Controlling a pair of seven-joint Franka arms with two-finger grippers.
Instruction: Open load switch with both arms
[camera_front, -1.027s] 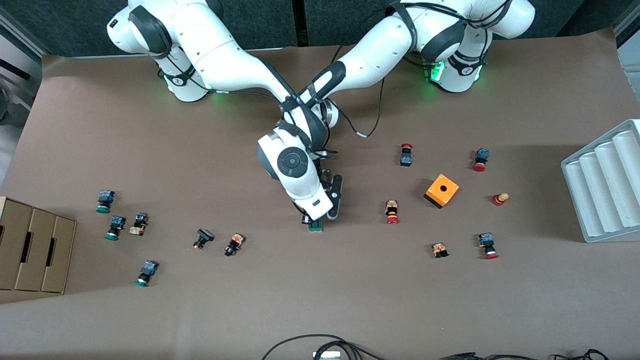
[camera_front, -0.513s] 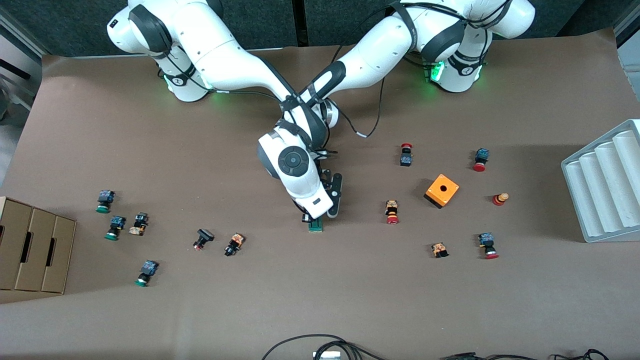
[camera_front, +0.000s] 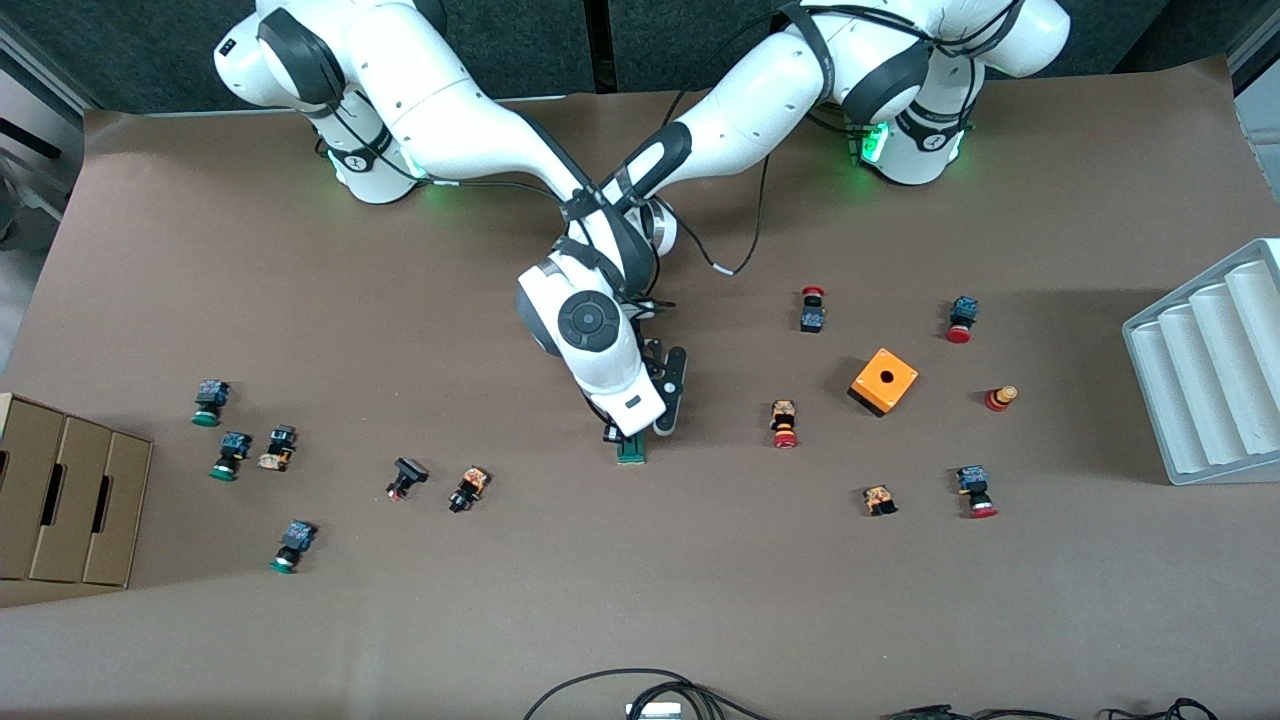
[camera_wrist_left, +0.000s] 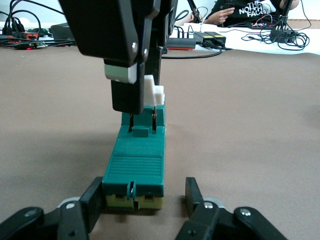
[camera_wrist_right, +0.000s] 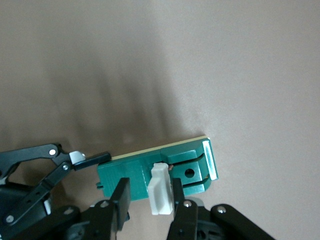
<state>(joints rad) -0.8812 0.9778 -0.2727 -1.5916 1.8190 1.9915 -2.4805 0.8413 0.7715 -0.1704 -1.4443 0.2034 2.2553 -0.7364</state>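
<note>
One load switch (camera_front: 631, 452) mid-table, both arms crossed above it, right gripper (camera_wrist_right: 148, 200) clamping its white piece (camera_wrist_right: 160, 189), left gripper (camera_wrist_left: 145, 197) gripping its end

Matt green plastic load switch (camera_wrist_left: 136, 162) with white plastic tab (camera_wrist_right: 161, 189); smooth matt brown paper-covered bench (camera_front: 700, 580).

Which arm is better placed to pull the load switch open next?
Right. The right gripper is already shut on the white piece of the load switch. The left gripper only steadies the green body's end.
</note>
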